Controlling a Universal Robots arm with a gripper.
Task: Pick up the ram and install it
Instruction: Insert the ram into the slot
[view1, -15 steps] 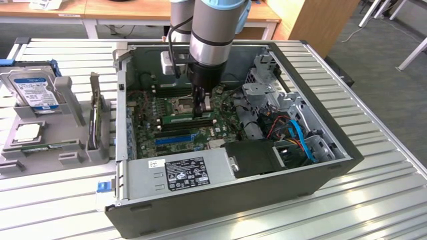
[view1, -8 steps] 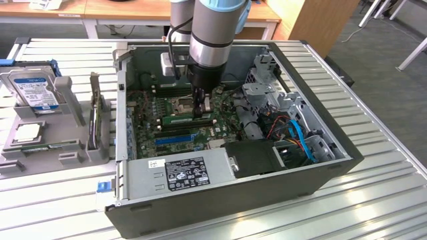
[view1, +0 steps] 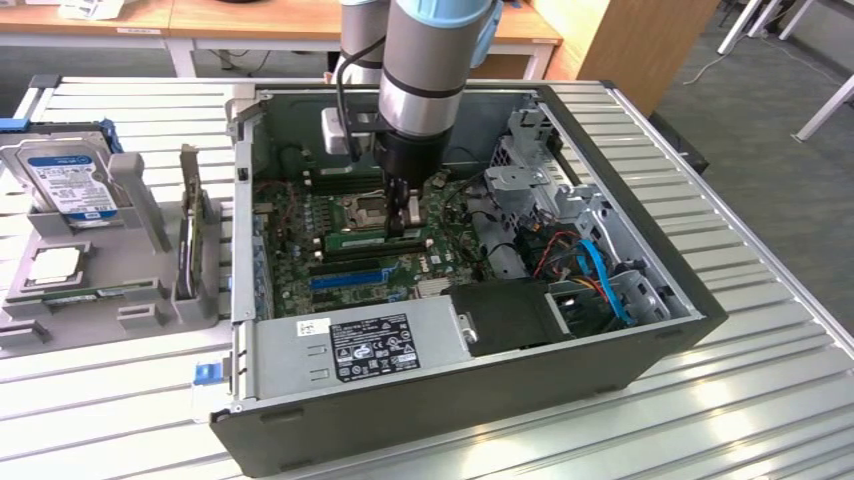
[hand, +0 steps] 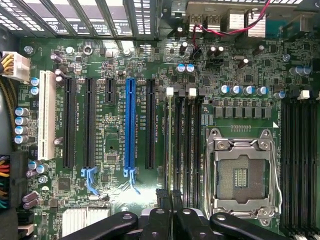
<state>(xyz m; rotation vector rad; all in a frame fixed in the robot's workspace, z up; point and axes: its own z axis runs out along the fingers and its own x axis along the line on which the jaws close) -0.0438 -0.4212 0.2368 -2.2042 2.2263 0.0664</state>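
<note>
nearest the camera in the exterior view, the ribbed metal table (view1: 747, 420) carries an open computer case (view1: 641, 340) lying on its side. just inside the case's near wall sits the grey power supply (view1: 360, 345) with its black label, and to the exterior view's right of it is a knot of blue and orange cables (view1: 594, 270).

past the power supply lies the green motherboard (view1: 287, 250), with a blue expansion slot (view1: 350, 280) along its near part. just beyond that slot is the ram (view1: 378, 241): a long, narrow, thin green stick, standing on its long edge and running across the board beside the processor socket (view1: 363, 208). its chips and sticker are too small to make out. whether it is pressed fully into its slot cannot be told.

the hand (view1: 400, 222) comes straight down onto the ram from above, near the stick's end toward the exterior view's right. its fingers are drawn narrow, pinching the stick's top edge. in the wrist view the dark fingertips (hand: 161, 200) meet close together over the row of black memory slots (hand: 187, 140), between the blue slot and the bare socket (hand: 242, 172).

well apart from the hand, toward the exterior view's left, a grey holder (view1: 147, 300) on the table carries a square silver processor chip (view1: 54, 263) and, farther back, a hard drive (view1: 67, 175) with a blue-white label. farthest off stand wooden desks (view1: 267, 20).
</note>
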